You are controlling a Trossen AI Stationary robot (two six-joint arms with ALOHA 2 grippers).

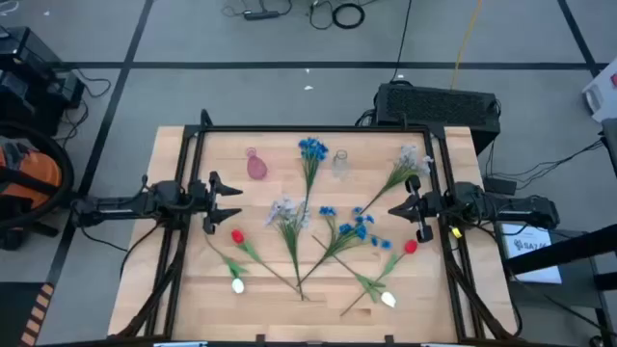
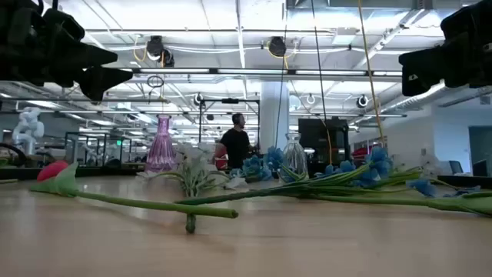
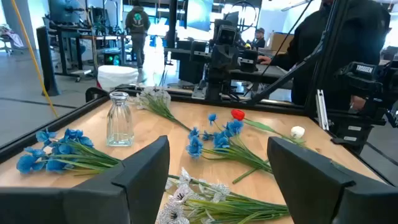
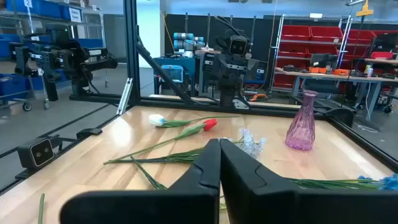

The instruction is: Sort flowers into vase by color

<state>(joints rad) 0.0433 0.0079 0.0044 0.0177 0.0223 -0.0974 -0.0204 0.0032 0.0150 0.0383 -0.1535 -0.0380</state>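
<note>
Several green-stemmed flowers lie flat on the wooden table: blue clusters [image 1: 310, 149] [image 1: 357, 226], pale lavender-white sprays [image 1: 286, 214] [image 1: 413, 159], red tulip buds [image 1: 237, 236] [image 1: 411, 248] and white buds [image 1: 238, 285] [image 1: 388, 300]. A pink glass vase [image 1: 256, 166] and a clear glass vase [image 1: 340, 162] stand upright at the far middle. My left gripper [image 1: 229, 201] hovers open at the table's left side and holds nothing. My right gripper [image 1: 393, 210] hovers shut at the right side and holds nothing. Both point inward at the flowers.
A black frame [image 1: 318, 128] runs around the table top. A black box [image 1: 439, 104] sits beyond the far right corner. People show in the room behind the table [image 2: 234, 142]. Bare wood lies along the near edge [image 1: 289, 323].
</note>
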